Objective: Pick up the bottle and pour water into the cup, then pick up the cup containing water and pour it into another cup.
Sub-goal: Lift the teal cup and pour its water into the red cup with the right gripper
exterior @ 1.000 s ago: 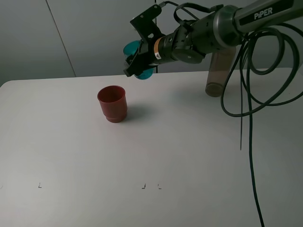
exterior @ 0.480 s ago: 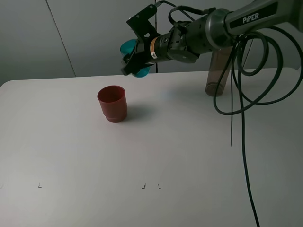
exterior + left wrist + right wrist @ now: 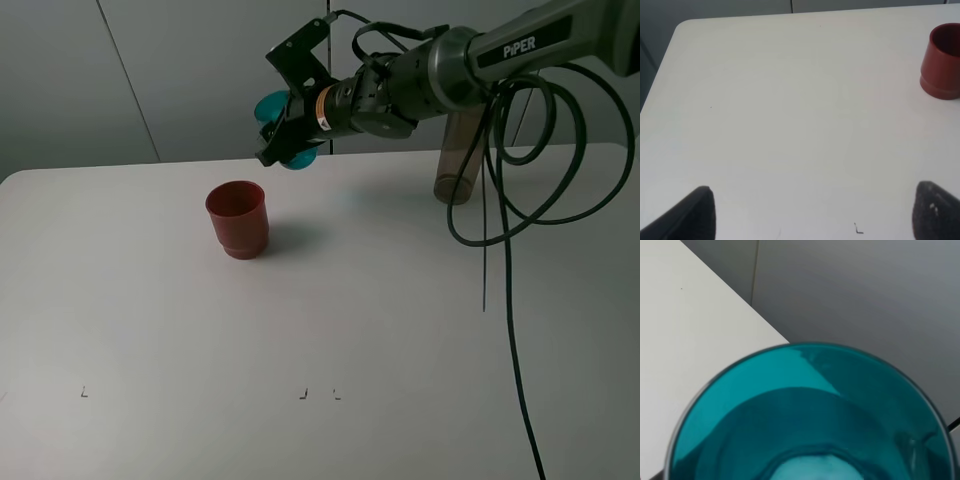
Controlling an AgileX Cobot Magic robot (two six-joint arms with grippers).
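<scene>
High view: the teal cup (image 3: pixel 270 103) is mostly masked by the right gripper (image 3: pixel 285 135) clamped round it, with only teal slivers showing on either side. The bottle (image 3: pixel 456 165) loses its neck and upper body behind the arm, and the faint marks (image 3: pixel 302 394) on the table (image 3: pixel 150 300) are too small to read. Wrist views: the teal cup overflows the right frame, its rim cut by the edges, holding fingers unseen and water level not discernible. The red cup (image 3: pixel 942 65) is clipped at the left frame's edge, and the left gripper (image 3: pixel 812 215) shows only two dark, blurred fingertips (image 3: pixel 697 216), cut off.
</scene>
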